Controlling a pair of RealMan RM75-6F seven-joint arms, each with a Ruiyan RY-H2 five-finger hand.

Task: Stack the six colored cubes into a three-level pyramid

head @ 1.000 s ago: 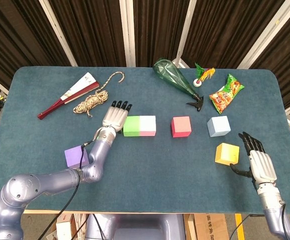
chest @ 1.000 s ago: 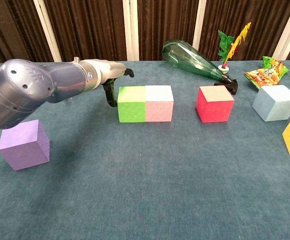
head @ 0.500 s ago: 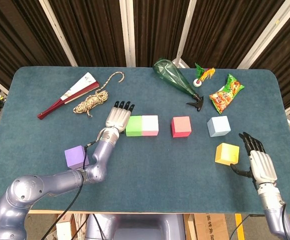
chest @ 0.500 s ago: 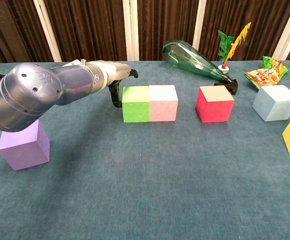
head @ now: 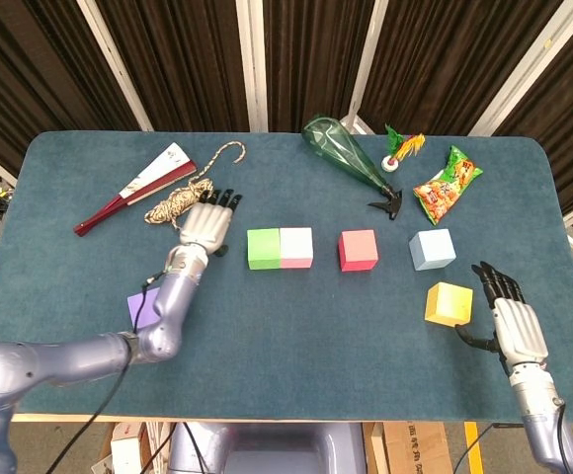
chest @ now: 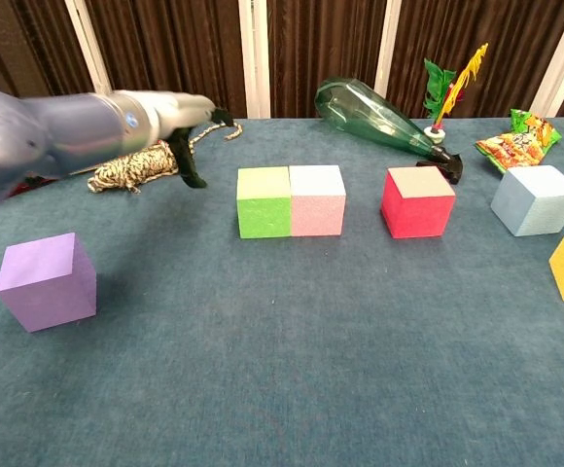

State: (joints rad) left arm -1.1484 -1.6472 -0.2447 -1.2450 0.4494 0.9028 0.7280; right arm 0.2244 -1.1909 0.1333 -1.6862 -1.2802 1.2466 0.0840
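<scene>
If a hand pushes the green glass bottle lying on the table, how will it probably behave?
The green bottle lies on its side, so its round body would probably roll rather than slide. It looks like clear glass, so likely smooth, slippery and breakable. Its neck points toward the black stopper, so a push may swing it around unevenly.

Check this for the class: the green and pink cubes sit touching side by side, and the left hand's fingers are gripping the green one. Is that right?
Not quite. The green cube and pink cube do touch side by side, but the left hand grips nothing: the head view shows it apart from the green cube, near the rope.
</scene>
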